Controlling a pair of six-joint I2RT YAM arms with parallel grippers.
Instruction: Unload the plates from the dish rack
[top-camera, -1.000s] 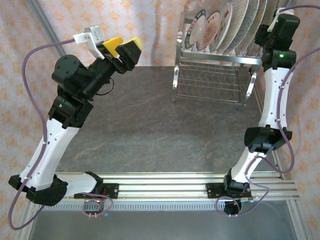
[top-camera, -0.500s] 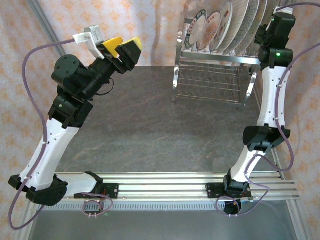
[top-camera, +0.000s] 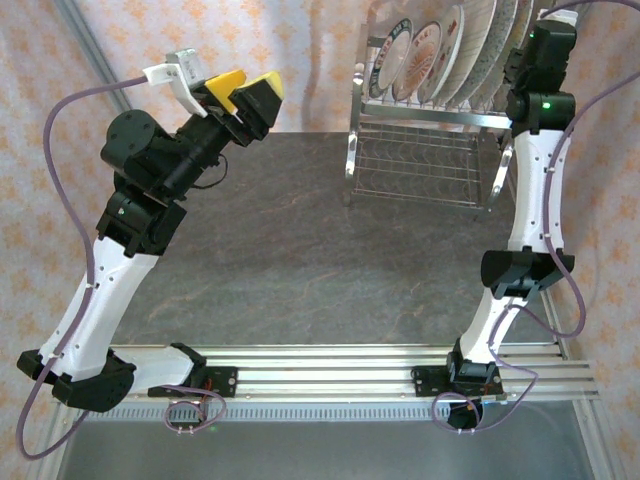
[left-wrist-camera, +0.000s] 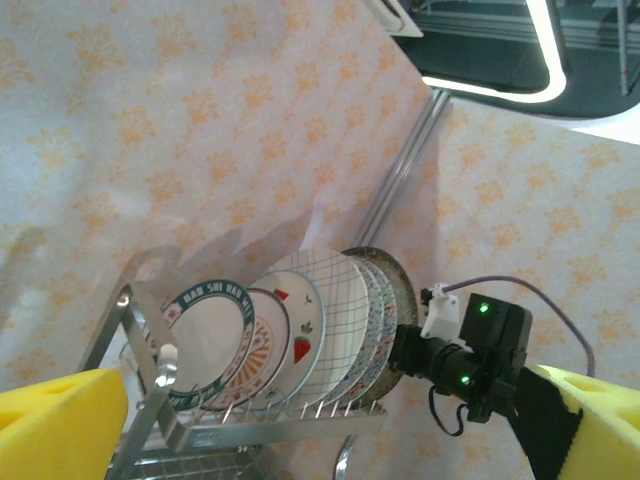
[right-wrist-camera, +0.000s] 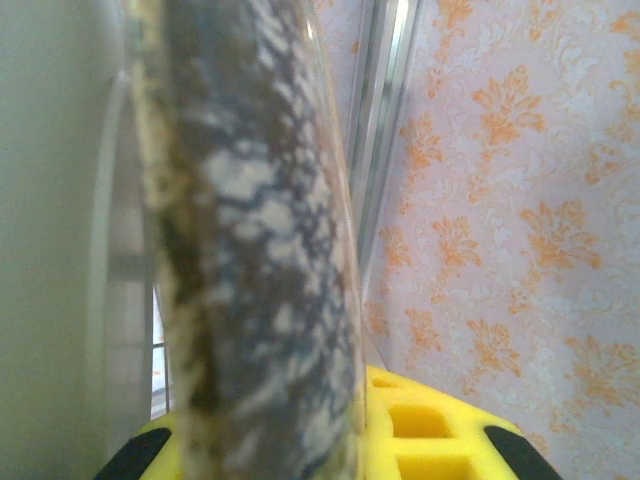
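The dish rack (top-camera: 432, 122) stands at the table's far right, with several plates upright in its upper tier. From left they run: a dark-rimmed plate (left-wrist-camera: 208, 340), an orange sunburst-patterned one, a strawberry-print one (left-wrist-camera: 300, 335), a plaid-lined one (left-wrist-camera: 340, 300), then more, ending in a speckled plate (left-wrist-camera: 400, 285). My right gripper (right-wrist-camera: 265, 440) reaches over the rack's right end, its yellow pads (right-wrist-camera: 430, 430) on either side of the speckled plate's rim (right-wrist-camera: 250, 250), shut on it. My left gripper (top-camera: 245, 88) hangs open high at the left, facing the rack, with nothing between its fingers.
Patterned wallpaper backs the table on the far and side walls, and a metal post (right-wrist-camera: 385, 130) rises just behind the rack. The rack's lower tier (top-camera: 425, 165) holds nothing. Dark tabletop (top-camera: 300, 260) stretches between the arms.
My right hand has turned a little in place over the rightmost plate. The left arm has barely moved.
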